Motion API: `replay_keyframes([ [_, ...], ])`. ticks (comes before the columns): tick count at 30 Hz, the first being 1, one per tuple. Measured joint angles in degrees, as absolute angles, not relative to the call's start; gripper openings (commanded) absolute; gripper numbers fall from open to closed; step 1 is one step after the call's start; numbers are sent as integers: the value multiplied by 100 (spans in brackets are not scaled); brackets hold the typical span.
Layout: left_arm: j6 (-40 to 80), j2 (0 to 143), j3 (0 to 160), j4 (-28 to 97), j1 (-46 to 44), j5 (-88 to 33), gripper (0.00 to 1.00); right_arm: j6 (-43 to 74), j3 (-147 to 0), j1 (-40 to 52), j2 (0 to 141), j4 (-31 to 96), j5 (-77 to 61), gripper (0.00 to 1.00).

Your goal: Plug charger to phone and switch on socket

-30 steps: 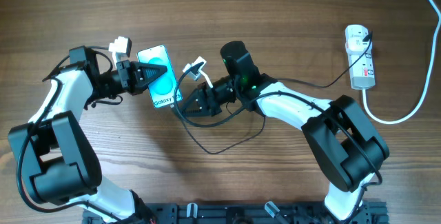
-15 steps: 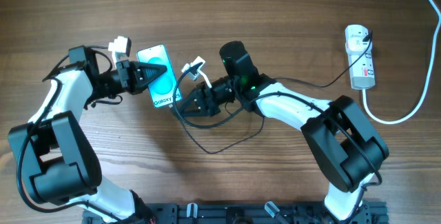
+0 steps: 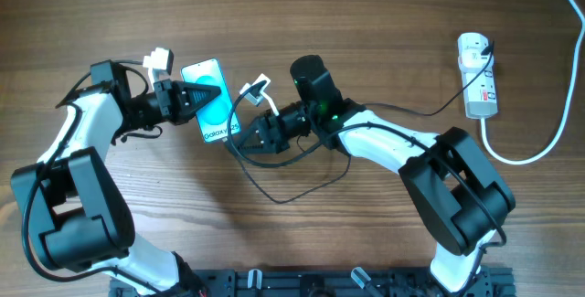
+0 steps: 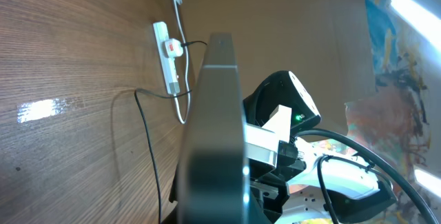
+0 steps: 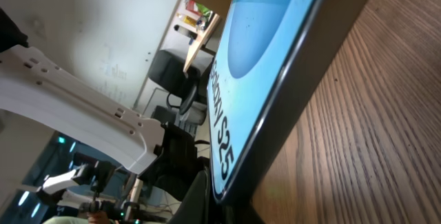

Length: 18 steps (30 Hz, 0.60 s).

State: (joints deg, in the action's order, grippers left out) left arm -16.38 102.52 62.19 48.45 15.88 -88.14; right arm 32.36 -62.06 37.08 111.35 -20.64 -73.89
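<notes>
Gripping phone [image 3: 212,105] in left jaws | right jaws clamped on charger [image 3: 277,200], tip beside phone's end

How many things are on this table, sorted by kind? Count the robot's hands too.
Teal-screened flat smartphone: 1
Thin black charger cable: 1
White plastic power strip: 1
Thick white cord: 1
Robot hands: 2, left hand and right hand
Total: 6

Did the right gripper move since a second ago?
Yes. The right gripper has crept slightly left, toward the phone and away from the socket, which has not shifted.
</notes>
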Motion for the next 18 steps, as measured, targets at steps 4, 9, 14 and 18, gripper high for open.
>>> replay_keyframes([
  [4,-1629,10252,6219,4838,1627,-8844,4,3437,-6198,3726,11137,-2294,-7358,4],
  [9,-1570,10252,6226,4818,1669,-8934,4,3931,-6119,3739,11144,-2840,-7308,4],
  [14,-1553,10252,6252,4786,1721,-8925,4,4298,-6108,3828,11144,-2965,-7065,4],
  [18,-1555,10250,6274,4731,1743,-8899,4,4637,-6071,3913,11146,-3194,-6827,4],
])
